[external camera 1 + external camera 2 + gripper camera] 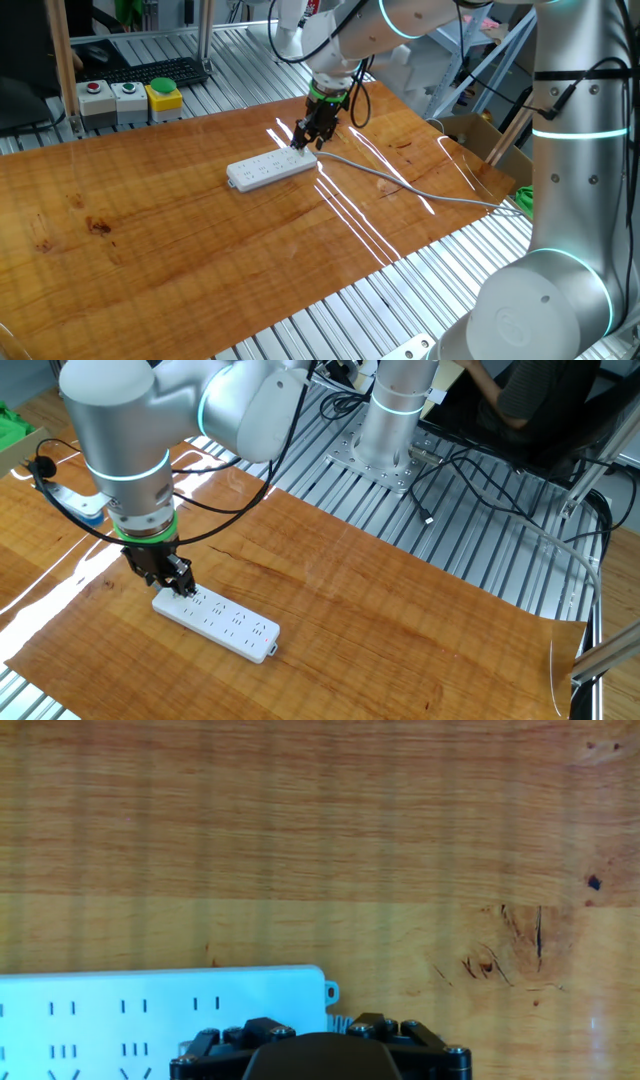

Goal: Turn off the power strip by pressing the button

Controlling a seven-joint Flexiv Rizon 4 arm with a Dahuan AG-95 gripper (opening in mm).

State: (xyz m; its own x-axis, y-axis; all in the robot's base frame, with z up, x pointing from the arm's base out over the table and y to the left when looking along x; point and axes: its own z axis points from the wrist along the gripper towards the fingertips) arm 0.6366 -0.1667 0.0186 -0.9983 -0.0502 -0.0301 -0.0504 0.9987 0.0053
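Observation:
The white power strip point(270, 171) lies flat on the wooden table, its grey cable point(400, 185) running off to the right. My gripper point(305, 140) points down over the strip's cabled end, its tips at or just above the strip's top. In the other fixed view the gripper point(182, 586) stands over the left end of the strip point(225, 618). The hand view shows the strip's end point(150, 1010) at the lower left, with the gripper body covering the bottom edge. The button is hidden under the gripper. The hand view does not show the fingertips clearly.
Grey boxes with a red point(95, 88) and a green button point(128, 90), a yellow-cased button point(163, 95) and a black keyboard point(150, 72) sit beyond the table's far left. A cardboard box point(480, 135) stands at the right. The arm's base point(390, 420) is at the near right.

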